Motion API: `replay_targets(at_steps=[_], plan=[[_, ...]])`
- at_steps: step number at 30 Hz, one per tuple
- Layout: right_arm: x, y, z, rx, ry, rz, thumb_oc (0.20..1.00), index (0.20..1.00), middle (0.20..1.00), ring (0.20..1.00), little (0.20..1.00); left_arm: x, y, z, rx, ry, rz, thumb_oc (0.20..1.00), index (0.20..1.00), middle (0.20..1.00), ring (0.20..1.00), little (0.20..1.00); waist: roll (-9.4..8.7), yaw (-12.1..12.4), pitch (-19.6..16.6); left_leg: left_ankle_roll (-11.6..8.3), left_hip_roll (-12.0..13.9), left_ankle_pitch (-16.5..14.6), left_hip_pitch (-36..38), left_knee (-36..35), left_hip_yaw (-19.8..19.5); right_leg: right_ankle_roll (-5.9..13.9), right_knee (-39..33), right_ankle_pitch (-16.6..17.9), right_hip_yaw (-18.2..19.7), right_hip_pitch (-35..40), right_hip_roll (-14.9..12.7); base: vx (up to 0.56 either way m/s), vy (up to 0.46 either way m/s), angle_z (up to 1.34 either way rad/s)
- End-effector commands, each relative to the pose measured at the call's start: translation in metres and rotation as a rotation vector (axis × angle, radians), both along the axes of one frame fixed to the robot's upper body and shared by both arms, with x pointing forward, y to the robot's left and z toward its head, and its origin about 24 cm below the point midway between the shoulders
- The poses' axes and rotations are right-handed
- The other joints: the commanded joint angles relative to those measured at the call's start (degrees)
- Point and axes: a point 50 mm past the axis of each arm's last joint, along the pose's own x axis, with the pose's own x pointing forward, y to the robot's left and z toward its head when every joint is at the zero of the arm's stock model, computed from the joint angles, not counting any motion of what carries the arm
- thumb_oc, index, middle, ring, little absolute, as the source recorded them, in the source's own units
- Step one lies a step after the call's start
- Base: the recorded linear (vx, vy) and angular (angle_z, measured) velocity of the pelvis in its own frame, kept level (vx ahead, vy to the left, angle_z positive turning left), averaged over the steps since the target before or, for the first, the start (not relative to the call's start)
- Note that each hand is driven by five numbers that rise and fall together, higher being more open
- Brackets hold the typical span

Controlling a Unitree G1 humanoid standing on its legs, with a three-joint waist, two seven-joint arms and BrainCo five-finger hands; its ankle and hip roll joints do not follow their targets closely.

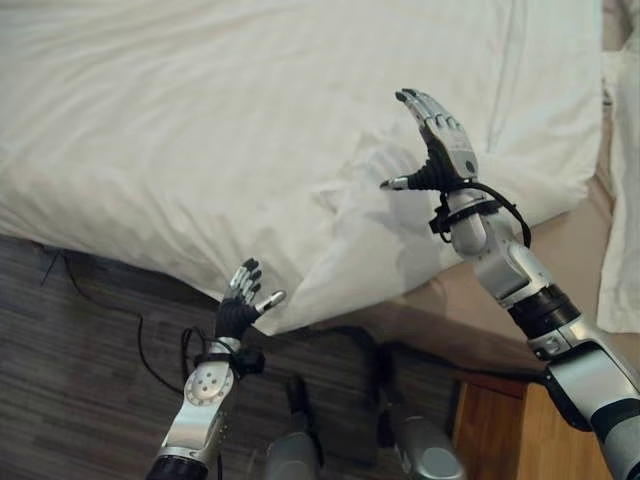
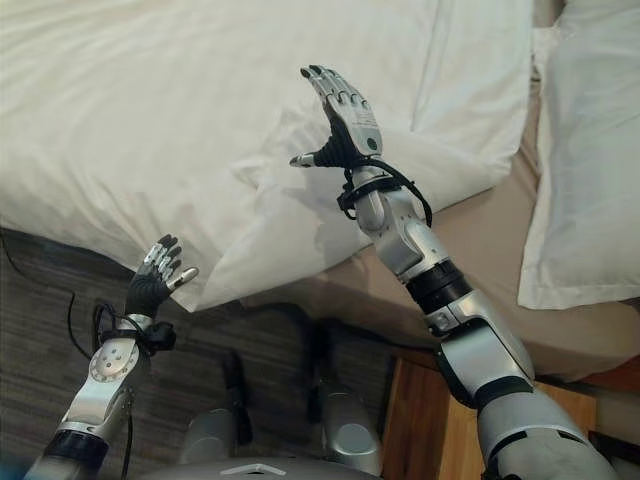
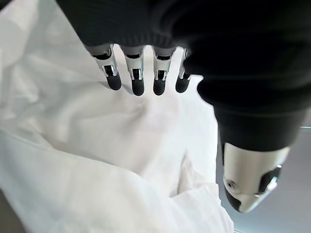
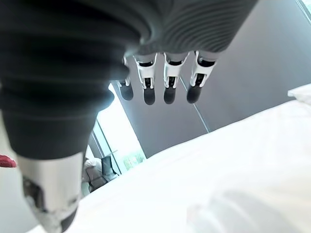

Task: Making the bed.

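Both open hands: right hand (image 2: 345, 120) above duvet (image 1: 200, 130), left hand (image 1: 240, 300) beside its corner.

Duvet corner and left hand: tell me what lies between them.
Nothing: in the left eye view the open left hand sits right beside the white duvet's overhanging corner.

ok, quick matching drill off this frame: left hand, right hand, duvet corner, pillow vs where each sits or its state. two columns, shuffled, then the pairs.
1. left hand
2. right hand
3. duvet corner
4. pillow

a. hangs off the bed edge toward the floor
b. open, raised over the rumpled duvet
c. lies at the robot's right, on the tan sheet
d. open, low beside the hanging corner

Pairs: 1-d, 2-b, 3-a, 4-c
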Motion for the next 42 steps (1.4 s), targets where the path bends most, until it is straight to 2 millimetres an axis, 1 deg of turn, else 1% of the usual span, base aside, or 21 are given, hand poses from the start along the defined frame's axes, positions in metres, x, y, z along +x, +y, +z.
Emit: replay_targets(at_steps=[1, 3, 4, 8, 13, 14, 15, 18, 21, 22, 24, 25, 26, 28, 30, 34, 36, 38, 39, 40, 42], plan=[[0.001, 0.012, 0.042, 0.006, -0.166, -0.008, 1.000, 1.000, 1.000, 1.000, 1.000, 0.010, 0.015, 0.034, 0.016, -0.154, 0.015, 1.000, 1.000, 1.000, 1.000, 1.000, -1.51, 1.14, -0.30, 0.23, 0.70, -1.09, 3.44, 0.37, 3.70, 5.42, 1.66, -1.86, 1.29, 1.72, -4.32, -0.06, -0.037, 0.05], [0.007, 0.008, 0.041, 0.005, -0.150, -0.038, 1.000, 1.000, 1.000, 1.000, 1.000, 0.013, 0.013, 0.034, 0.020, -0.152, 0.008, 1.000, 1.000, 1.000, 1.000, 1.000, -0.94, 1.65, 0.18, 0.05, 0.69, -0.48, 1.89, 0.37, 3.04, 5.43, 1.65, -1.68, 1.28, 0.96, -4.36, -0.06, -0.040, 0.07], [0.011, 0.004, 0.039, 0.008, -0.139, -0.063, 1.000, 1.000, 1.000, 1.000, 1.000, 0.013, 0.015, 0.031, 0.018, -0.138, 0.015, 1.000, 1.000, 1.000, 1.000, 1.000, -0.07, 2.22, 0.73, -0.02, 0.62, -0.13, 0.91, 0.37, 2.64, 5.38, 1.55, -1.61, 1.14, 0.28, -4.45, -0.05, -0.023, 0.20], [0.016, 0.006, 0.052, 0.023, -0.157, -0.080, 1.000, 1.000, 1.000, 1.000, 1.000, 0.015, 0.018, 0.029, 0.006, -0.127, 0.013, 1.000, 1.000, 1.000, 1.000, 1.000, 1.61, 2.58, 1.01, -0.42, 0.79, 0.84, -2.61, 0.37, 1.80, 5.44, 1.35, -1.02, 0.67, -2.61, -4.58, -0.07, -0.026, 0.15], [0.025, 0.010, 0.062, -0.017, -0.165, -0.115, 1.000, 1.000, 1.000, 1.000, 1.000, 0.028, 0.014, 0.044, 0.070, -0.174, -0.024, 1.000, 1.000, 1.000, 1.000, 1.000, 3.45, 2.26, 0.97, -0.91, 0.62, 1.91, -7.16, 0.37, 1.39, 5.84, 1.16, 0.02, 1.14, -6.69, -5.19, -0.05, 0.008, 0.02], [0.028, 0.008, 0.060, -0.019, -0.146, -0.130, 0.504, 0.504, 0.504, 0.504, 0.504, 0.031, 0.012, 0.047, 0.072, -0.184, -0.028, 1.000, 1.000, 1.000, 1.000, 1.000, 3.81, 2.18, 0.84, -0.96, 0.57, 2.07, -8.08, 0.37, 1.53, 5.95, 1.05, 0.08, 1.20, -7.35, -5.35, -0.06, 0.039, -0.03], [0.031, 0.006, 0.058, -0.015, -0.135, -0.142, 0.200, 0.200, 0.200, 0.200, 0.200, 0.033, 0.011, 0.048, 0.069, -0.191, -0.027, 1.000, 1.000, 1.000, 1.000, 1.000, 4.11, 2.06, 0.51, -1.02, 0.62, 2.18, -8.85, 0.37, 1.64, 6.04, 1.00, 0.16, 1.19, -8.14, -5.49, -0.04, 0.032, -0.04], [0.034, -0.001, 0.055, 0.004, -0.106, -0.170, 0.200, 0.200, 0.200, 0.200, 0.200, 0.035, 0.010, 0.050, 0.063, -0.196, -0.029, 1.000, 1.000, 1.000, 1.000, 1.000, 4.74, 1.57, -0.33, -1.06, 0.77, 1.91, -9.19, 0.37, 1.97, 6.17, 0.91, 0.18, 1.41, -8.79, -5.63, -0.01, 0.052, -0.03], [0.026, -0.028, 0.041, 0.073, -0.090, -0.200, 0.200, 0.200, 0.200, 0.200, 0.200, 0.034, 0.002, 0.040, 0.045, -0.152, -0.043, 1.000, 1.000, 1.000, 1.000, 1.000, 4.43, -0.63, -1.68, -0.63, -0.30, 0.68, -6.26, 0.37, 2.82, 6.16, 1.14, 0.14, 1.98, -7.18, -6.21, 0.02, 0.116, 0.00], [0.024, -0.029, 0.034, 0.075, -0.080, -0.198, 0.200, 0.200, 0.200, 0.200, 0.200, 0.034, 0.000, 0.037, 0.038, -0.143, -0.048, 1.000, 1.000, 1.000, 1.000, 1.000, 4.25, -1.06, -2.02, -0.45, -0.52, 0.29, -5.39, 0.37, 3.06, 6.17, 1.18, 0.16, 2.09, -6.66, -6.37, 0.03, 0.163, -0.01], [0.015, -0.034, -0.001, 0.121, -0.012, -0.185, 0.200, 0.200, 0.200, 0.200, 0.200, 0.035, -0.008, 0.030, -0.005, -0.121, -0.038, 1.000, 1.000, 1.000, 1.000, 1.000, 3.04, -3.01, -3.26, 0.14, -1.34, -0.94, -2.07, 0.37, 3.84, 6.23, 1.33, 0.21, 2.99, -4.20, -6.55, 0.02, 0.133, -0.10], [0.012, -0.036, -0.014, 0.132, 0.020, -0.183, 0.200, 0.200, 0.200, 0.200, 0.200, 0.035, -0.010, 0.028, -0.004, -0.111, -0.045, 1.000, 1.000, 1.000, 1.000, 1.000, 2.64, -3.19, -3.51, 0.27, -1.50, -1.28, -0.95, 0.37, 4.12, 6.35, 1.29, 0.15, 3.25, -3.25, -6.65, 0.03, 0.091, -0.16], [0.007, -0.039, -0.036, 0.155, 0.083, -0.185, 0.200, 0.200, 0.200, 0.200, 0.200, 0.035, -0.014, 0.026, -0.011, -0.107, -0.048, 1.000, 1.000, 1.000, 1.000, 1.000, 1.85, -4.24, -4.31, 0.42, -1.62, -1.65, 0.61, 0.37, 4.57, 6.45, 1.28, 0.16, 3.65, -1.95, -6.57, 0.03, 0.062, -0.30], [-0.005, -0.053, -0.066, 0.197, 0.169, -0.204, 0.200, 0.200, 0.200, 0.200, 0.200, 0.034, -0.016, 0.024, -0.011, -0.094, -0.046, 1.000, 1.000, 1.000, 1.000, 1.000, 0.33, -6.25, -5.57, 0.65, -1.66, -2.39, 3.38, 0.37, 5.69, 6.73, 1.30, 0.07, 4.45, -0.04, -6.39, 0.07, 0.049, -0.25], [-0.023, -0.069, -0.083, 0.235, 0.204, -0.224, 0.200, 0.200, 0.200, 0.200, 0.200, 0.030, -0.014, 0.023, -0.006, -0.083, -0.033, 1.000, 1.000, 1.000, 1.000, 1.000, -1.03, -8.26, -6.88, 0.90, -1.59, -3.04, 5.61, 0.37, 7.01, 7.01, 1.24, -0.11, 5.34, 1.28, -5.99, 0.07, 0.028, -0.23], [-0.034, -0.080, -0.101, 0.255, 0.264, -0.249, 0.200, 0.200, 0.200, 0.200, 0.200, 0.025, -0.012, 0.018, -0.015, -0.063, -0.023, 1.000, 1.000, 1.000, 1.000, 1.000, -1.67, -9.02, -7.85, 0.98, -1.46, -3.41, 7.19, 0.37, 7.89, 7.15, 1.28, -0.23, 5.81, 2.09, -5.98, 0.03, 0.003, -0.40], [-0.046, -0.100, -0.125, 0.288, 0.346, -0.308, 0.200, 0.200, 0.200, 0.200, 0.200, 0.021, -0.013, 0.011, -0.034, -0.037, -0.018, 1.000, 1.000, 1.000, 1.000, 1.000, -2.38, -10.59, -9.05, 1.06, -1.41, -3.84, 8.74, 0.37, 8.86, 7.27, 1.37, -0.33, 6.24, 2.92, -5.88, 0.04, -0.020, -0.24], [-0.055, -0.115, -0.139, 0.313, 0.392, -0.355, 0.200, 0.200, 0.200, 0.200, 0.200, 0.019, -0.013, 0.010, -0.040, -0.032, -0.022, 1.000, 1.000, 1.000, 1.000, 1.000, -2.50, -11.46, -9.70, 1.15, -1.46, -4.14, 9.54, 0.37, 9.38, 7.30, 1.41, -0.50, 6.53, 3.35, -5.97, 0.02, -0.010, 0.01], [-0.055, -0.115, -0.140, 0.313, 0.393, -0.355, 0.200, 0.200, 0.200, 0.200, 0.200, 0.019, -0.013, 0.009, -0.040, -0.030, -0.023, 1.000, 1.000, 1.000, 1.000, 1.000, -2.51, -11.39, -9.74, 1.16, -1.47, -4.16, 9.60, 0.37, 9.39, 7.32, 1.40, -0.53, 6.54, 3.41, -5.98, 0.02, 0.016, -0.16], [-0.065, -0.127, -0.153, 0.339, 0.438, -0.400, 0.200, 0.200, 0.200, 0.200, 0.200, 0.016, -0.012, 0.008, -0.048, -0.025, -0.024, 1.000, 1.000, 1.000, 1.000, 1.000, -2.46, -12.37, -10.10, 1.22, -1.61, -4.41, 10.27, 0.37, 9.78, 7.33, 1.40, -0.59, 6.60, 3.57, -6.05, 0.02, 0.022, -0.24], [-0.074, -0.137, -0.164, 0.354, 0.476, -0.434, 0.200, 0.200, 0.200, 0.200, 0.200, 0.012, -0.011, 0.005, -0.053, -0.012, -0.020, 1.000, 1.000, 1.000, 1.000, 1.000, -2.43, -13.00, -10.37, 1.34, -1.81, -4.60, 10.75, 0.37, 10.16, 7.35, 1.38, -0.62, 6.69, 3.76, -6.21, 0.01, 0.015, -0.13]])
